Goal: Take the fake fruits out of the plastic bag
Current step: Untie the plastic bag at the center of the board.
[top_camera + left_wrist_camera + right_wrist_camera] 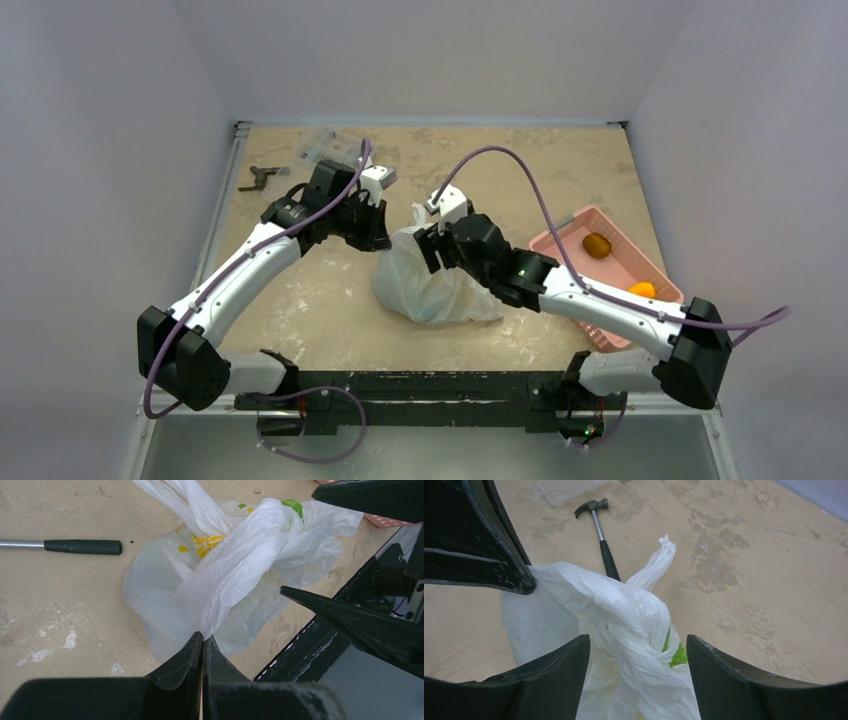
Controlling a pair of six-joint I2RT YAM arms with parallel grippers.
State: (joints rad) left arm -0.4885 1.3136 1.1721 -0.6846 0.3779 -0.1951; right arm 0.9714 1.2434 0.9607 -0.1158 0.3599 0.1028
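Observation:
The white plastic bag [432,282] lies crumpled mid-table, its top twisted. Yellow [207,542] and green [292,505] print shows on it; the green also shows in the right wrist view [679,656]. My left gripper [202,639] is shut on a fold of the bag's edge at the bag's far left side [378,236]. My right gripper [638,650] is open, its fingers on either side of the bag's twisted top [644,625]; it sits over the bag in the top view [436,250]. Two orange fruits [597,245] [642,290] lie in the pink basket.
The pink slatted basket [570,232] stands to the right of the bag. A hammer [601,535] lies on the table behind the bag, its head toward the far left [262,178]. A clear plastic container [320,145] sits at the back left.

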